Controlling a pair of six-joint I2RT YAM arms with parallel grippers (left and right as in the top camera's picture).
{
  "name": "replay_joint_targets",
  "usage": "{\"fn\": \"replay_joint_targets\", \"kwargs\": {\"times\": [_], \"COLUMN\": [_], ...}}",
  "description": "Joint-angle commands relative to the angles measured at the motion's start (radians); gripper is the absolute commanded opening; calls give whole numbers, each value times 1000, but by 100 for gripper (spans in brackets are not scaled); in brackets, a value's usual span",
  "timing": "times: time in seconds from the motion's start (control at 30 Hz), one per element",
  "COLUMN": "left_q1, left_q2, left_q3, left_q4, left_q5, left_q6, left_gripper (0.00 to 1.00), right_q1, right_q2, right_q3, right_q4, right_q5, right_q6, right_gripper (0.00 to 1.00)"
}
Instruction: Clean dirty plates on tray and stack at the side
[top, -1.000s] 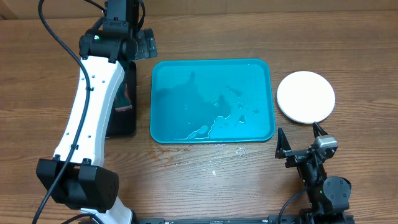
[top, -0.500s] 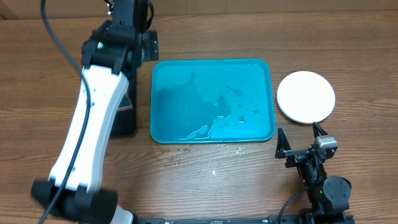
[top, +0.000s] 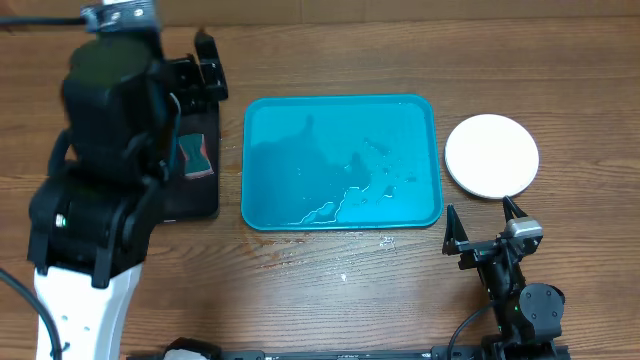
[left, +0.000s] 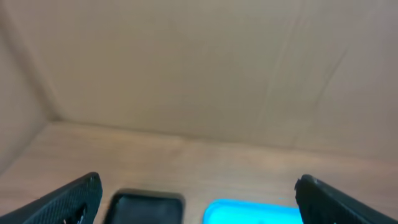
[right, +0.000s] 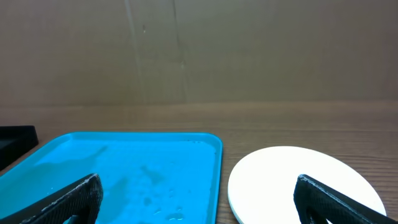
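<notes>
Starting at the near edge of the bench (top: 300, 280), you have the right end effector (top: 482, 222) parked with its fingers spread wide and nothing between them. The white plate (top: 491, 155) lies at its 12 o'clock, close ahead. It sits flat on the wood, just beside the 3 o'clock rim of the tray (top: 290, 130). Whether other plates sit under it, you cannot tell. The right wrist view agrees: plate ahead toward 1 o'clock, tray toward 11. The tray runs its long axis from 9 to 3 o'clock and carries only water puddles (top: 325, 210), no plate. Farther off, toward the bench's 10 o'clock, the left end effector (left: 199, 186) is raised high, fingers wide and empty. It looks over the far end of the black tray (top: 195, 200), where the sponge (top: 197, 155) lies. Judge the right arm much the nearer to the plate. Any last move on the stack falls to it, and the job looks close to finished.
</notes>
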Motion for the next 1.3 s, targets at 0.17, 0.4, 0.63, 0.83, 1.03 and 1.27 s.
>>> {"fn": "replay_joint_targets", "kwargs": {"times": [0.17, 0.4, 0.63, 0.83, 1.03, 1.27], "left_q1": [106, 136, 211, 256, 262, 263], "left_q2": [-266, -508, -743, -916, -1048, -1162], "left_q3": [-636, -1104, -1402, -1544, -1656, -1654], "left_q4": [510, 806, 895, 896, 888, 682], "left_q5": [348, 361, 362, 361, 357, 288], "left_q6": [-45, -92, -175, -174, -126, -35], "left_gripper": [100, 100, 100, 100, 100, 100], "right_q1": [8, 8, 8, 8, 8, 8], "right_q2": [-10, -10, -10, -10, -10, -10], "right_q3": [-11, -11, -11, -11, -11, -11], "right_q4": [8, 8, 8, 8, 8, 8], "right_q5": [6, 6, 6, 6, 6, 6], "right_q6": [3, 3, 3, 3, 3, 3], "right_gripper": [100, 100, 100, 100, 100, 100]}}
